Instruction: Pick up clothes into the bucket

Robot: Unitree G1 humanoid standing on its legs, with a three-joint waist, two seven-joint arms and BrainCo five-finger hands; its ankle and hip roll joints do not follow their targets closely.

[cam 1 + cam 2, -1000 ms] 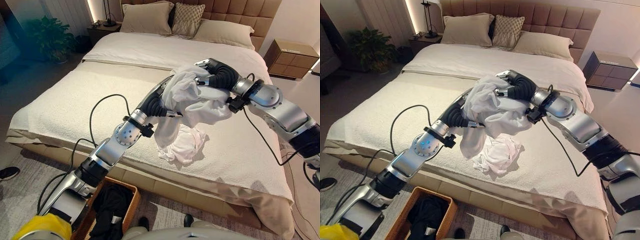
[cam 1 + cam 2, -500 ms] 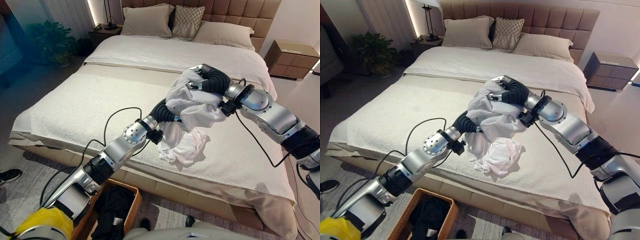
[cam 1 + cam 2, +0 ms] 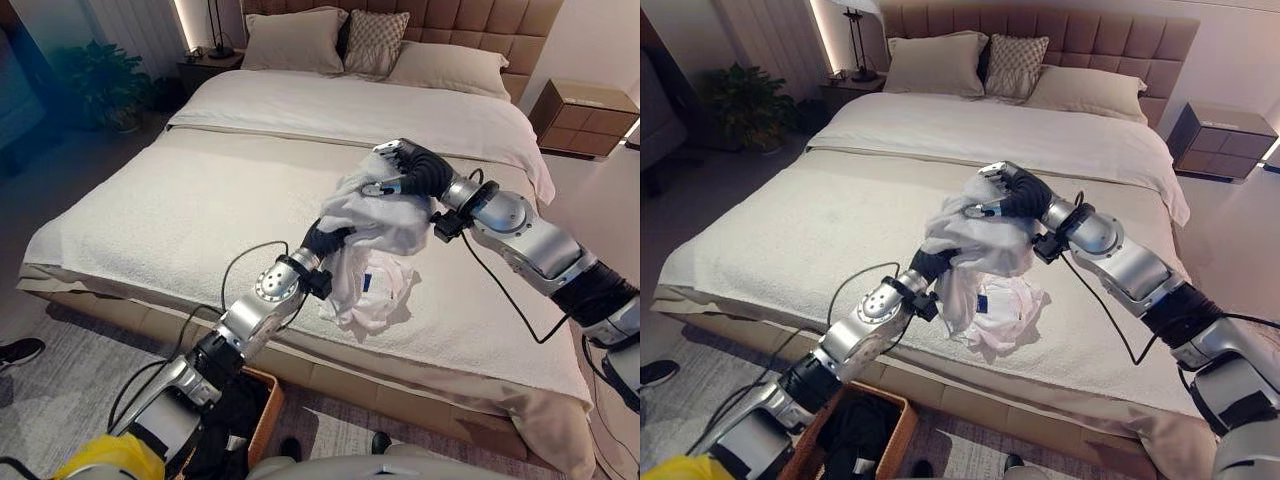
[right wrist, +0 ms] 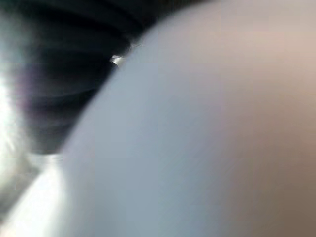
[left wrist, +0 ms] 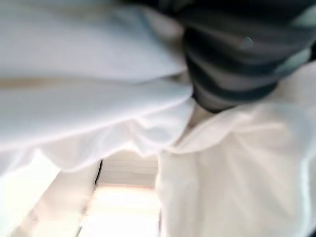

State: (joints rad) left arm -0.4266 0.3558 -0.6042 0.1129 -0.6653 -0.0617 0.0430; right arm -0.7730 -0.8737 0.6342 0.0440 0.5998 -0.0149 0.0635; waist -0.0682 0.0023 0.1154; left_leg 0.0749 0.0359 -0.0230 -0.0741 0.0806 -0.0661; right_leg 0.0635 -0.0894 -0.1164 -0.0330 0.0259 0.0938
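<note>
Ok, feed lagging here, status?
Both hands, left and right, buried in the white clothes above the bed. Wicker basket below, unobstructed.

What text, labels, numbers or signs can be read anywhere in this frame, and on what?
No text can be read.
Blue patch on the white garment on the bed: too small to read.
Pale mark on the nightstand: too small to read.
White tag on the dark clothes in the basket: blurred, unreadable.

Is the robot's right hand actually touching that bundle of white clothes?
Touching. In the left eye view the right hand lies on top of the white clothes, silver-tipped fingers pressed into the cloth with no gap.
</note>
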